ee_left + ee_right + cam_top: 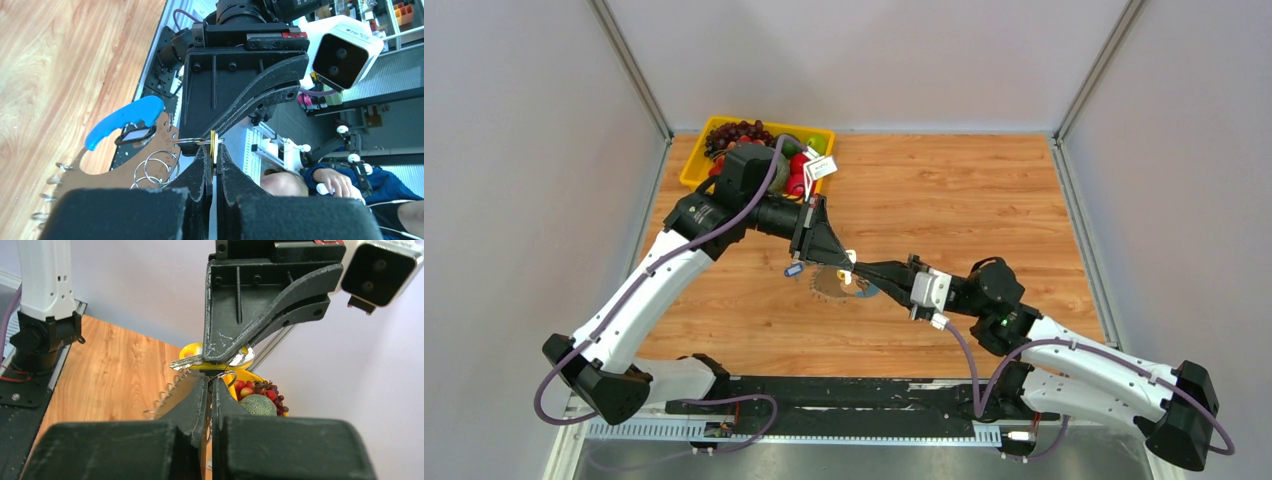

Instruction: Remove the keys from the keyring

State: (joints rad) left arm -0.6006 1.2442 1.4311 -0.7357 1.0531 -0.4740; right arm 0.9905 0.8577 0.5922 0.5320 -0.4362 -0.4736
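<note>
The keyring (pixel 829 286) is a brown curved plate edged with small metal rings, one arc a blue strap (pixel 125 119), and it hangs well above the wooden table. My left gripper (pixel 213 150) is shut on a yellow-headed key (pixel 213 141) threaded on a split ring (pixel 192 141). That key's silver blade (pixel 184 362) sticks out sideways in the right wrist view. My right gripper (pixel 211 382) is shut on the split ring (pixel 227 375), tip to tip with the left one. From above, the left gripper (pixel 846 257) and the right gripper (pixel 861 270) meet over the keyring.
A yellow basket (pixel 696 160) of fruit stands at the table's back left, behind the left arm. A small blue-tagged key (pixel 793 269) lies beside the keyring. Grey enclosure walls border the table on three sides.
</note>
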